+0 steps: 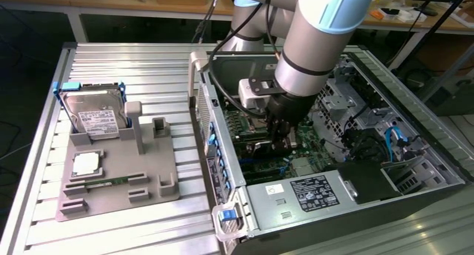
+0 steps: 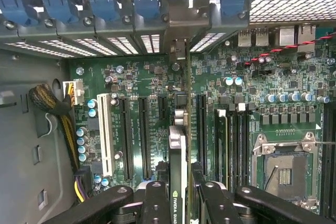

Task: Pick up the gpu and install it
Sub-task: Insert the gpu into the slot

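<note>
On the exterior view's left, well apart from the fingers, 1 hard drive (image 1: pixel 95 113) stands in 1 gray holder (image 1: pixel 157 195). Farther right, 1 gripper (image 1: pixel 285 134) reaches down into 1 open computer case (image 1: pixel 370 221). Its 2 fingers (image 2: pixel 155 203) pinch 1 gpu (image 2: pixel 177 156) between them. The gpu stands on its edge over the green board (image 2: pixel 142 77).

Hard drive (image 1: pixel 93 114) upright in grey fixture (image 1: pixel 119 167); open computer case (image 1: pixel 385 210) beside fixture on slatted table (image 1: pixel 126 60); motherboard (image 2: pixel 136 77) exposed inside.
</note>
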You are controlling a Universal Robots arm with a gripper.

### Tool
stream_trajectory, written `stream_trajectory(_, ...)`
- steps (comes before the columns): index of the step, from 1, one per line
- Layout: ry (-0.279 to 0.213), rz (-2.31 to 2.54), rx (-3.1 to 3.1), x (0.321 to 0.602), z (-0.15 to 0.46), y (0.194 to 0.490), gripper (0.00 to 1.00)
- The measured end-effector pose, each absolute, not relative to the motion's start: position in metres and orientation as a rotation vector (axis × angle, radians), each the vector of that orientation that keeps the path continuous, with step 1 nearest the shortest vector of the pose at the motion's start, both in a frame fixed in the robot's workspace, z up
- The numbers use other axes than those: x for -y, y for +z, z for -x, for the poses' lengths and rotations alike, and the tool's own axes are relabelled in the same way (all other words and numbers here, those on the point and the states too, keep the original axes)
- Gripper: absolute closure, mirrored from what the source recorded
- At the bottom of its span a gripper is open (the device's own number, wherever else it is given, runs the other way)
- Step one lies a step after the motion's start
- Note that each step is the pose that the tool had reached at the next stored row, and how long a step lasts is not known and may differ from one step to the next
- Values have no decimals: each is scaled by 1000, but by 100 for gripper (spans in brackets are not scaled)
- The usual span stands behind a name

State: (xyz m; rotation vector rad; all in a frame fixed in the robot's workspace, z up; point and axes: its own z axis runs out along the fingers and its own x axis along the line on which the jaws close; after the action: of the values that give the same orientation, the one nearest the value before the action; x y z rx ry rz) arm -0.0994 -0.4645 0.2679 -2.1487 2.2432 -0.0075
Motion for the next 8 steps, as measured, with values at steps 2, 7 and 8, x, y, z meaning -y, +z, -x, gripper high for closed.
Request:
stream_trajectory(2,-7,2148,-2244,464,99,267,73)
stream_trajectory(7,-6,2147,-2244,464,99,267,73)
stream_trajectory(8,-6,2147,-2244,464,99,267,73)
